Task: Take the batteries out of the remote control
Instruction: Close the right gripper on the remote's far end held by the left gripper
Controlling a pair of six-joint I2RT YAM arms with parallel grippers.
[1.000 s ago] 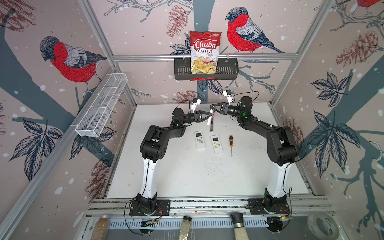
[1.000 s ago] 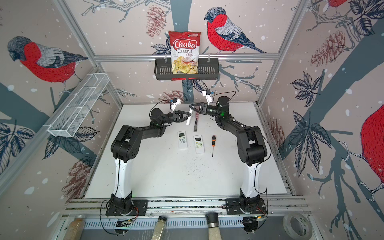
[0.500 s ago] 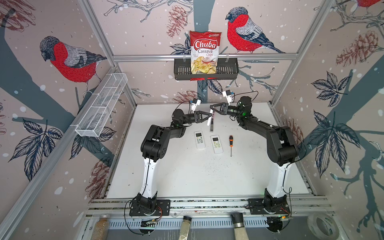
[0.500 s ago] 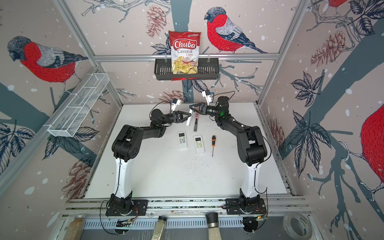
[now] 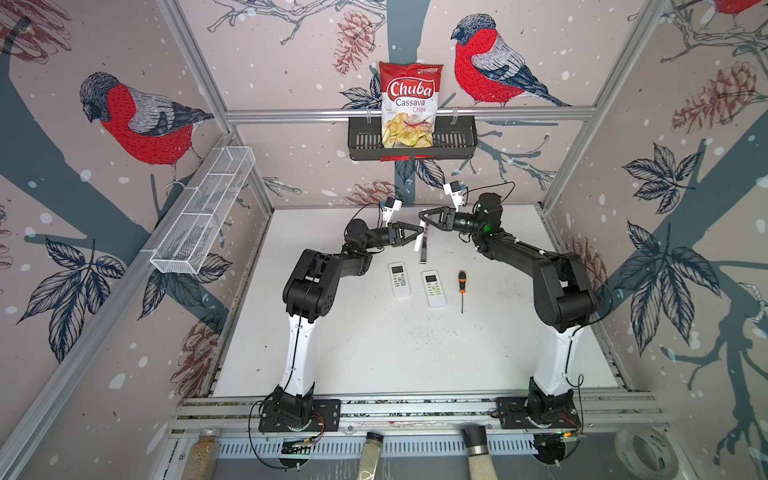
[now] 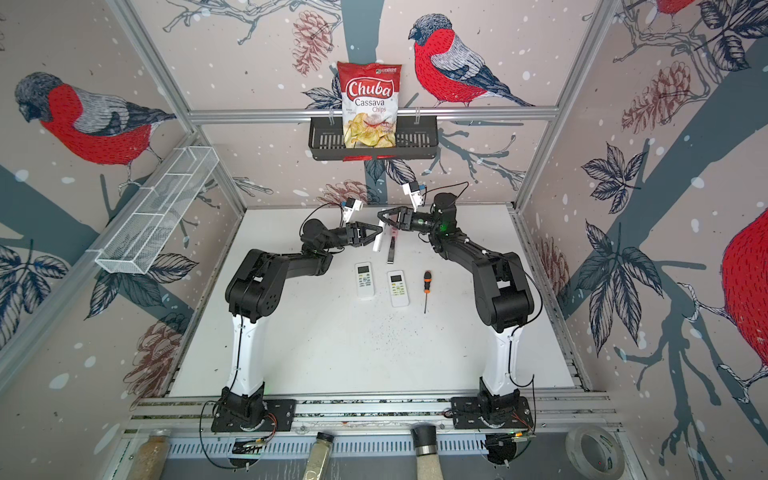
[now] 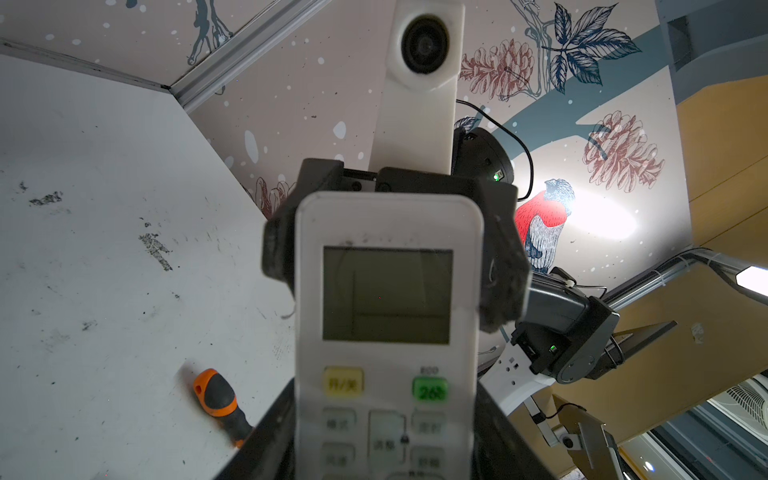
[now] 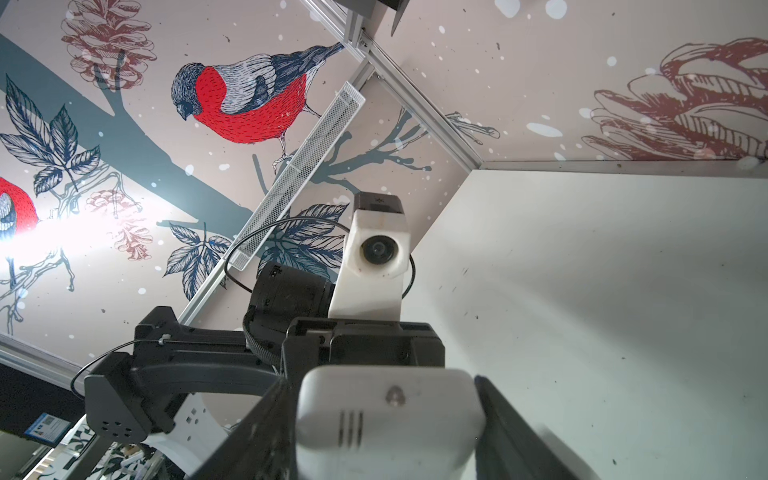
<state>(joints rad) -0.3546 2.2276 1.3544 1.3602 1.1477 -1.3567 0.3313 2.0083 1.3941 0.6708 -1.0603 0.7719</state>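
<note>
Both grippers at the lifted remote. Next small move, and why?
Probably firm up the right gripper on the top end of the remote. The left gripper holds its lower part, button face toward the left wrist camera; the right fingers flank the top end, grip unclear. No batteries show, so a second firm hold would let the left regrip toward the back.

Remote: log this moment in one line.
left gripper: shut on remote, aloft | right gripper: around its top end, grip unclear | batteries: none visible | table: two more remotes, screwdriver
</note>
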